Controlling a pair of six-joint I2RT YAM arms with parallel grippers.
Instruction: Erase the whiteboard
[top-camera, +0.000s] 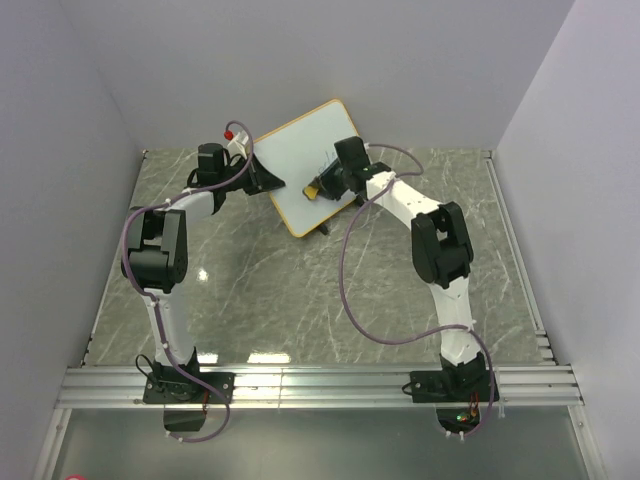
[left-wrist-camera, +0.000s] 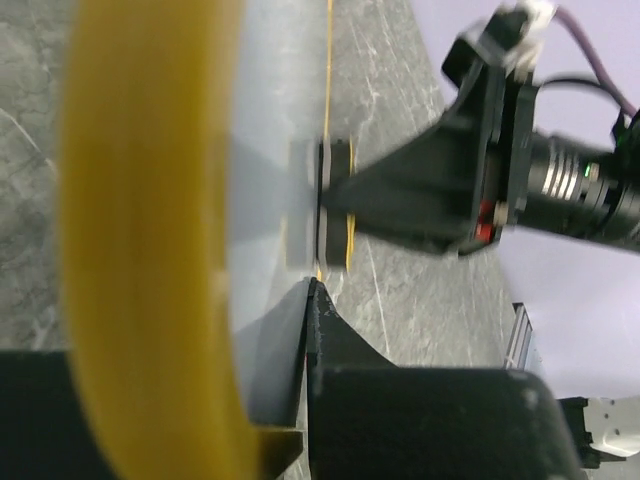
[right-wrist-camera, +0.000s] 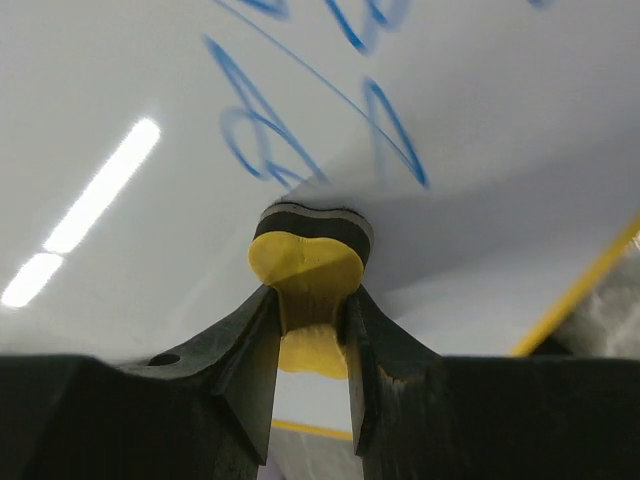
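Bright, even overhead light; strip-lamp glare on whiteboard (right-wrist-camera: 320, 140); left wrist view heavily blurred up close.

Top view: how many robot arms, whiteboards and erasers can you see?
Arms: 2, the left arm and the right arm
Whiteboard: 1
Eraser: 1
Total: 4

At 12 o'clock on the grey marbled table (top-camera: 280, 290), the whiteboard (top-camera: 295, 150) stands tilted — the left gripper (top-camera: 268, 181) grips its 8 o'clock edge, and the right gripper (top-camera: 322, 188) holds a yellow eraser (top-camera: 313, 190) against its face near 5 o'clock.
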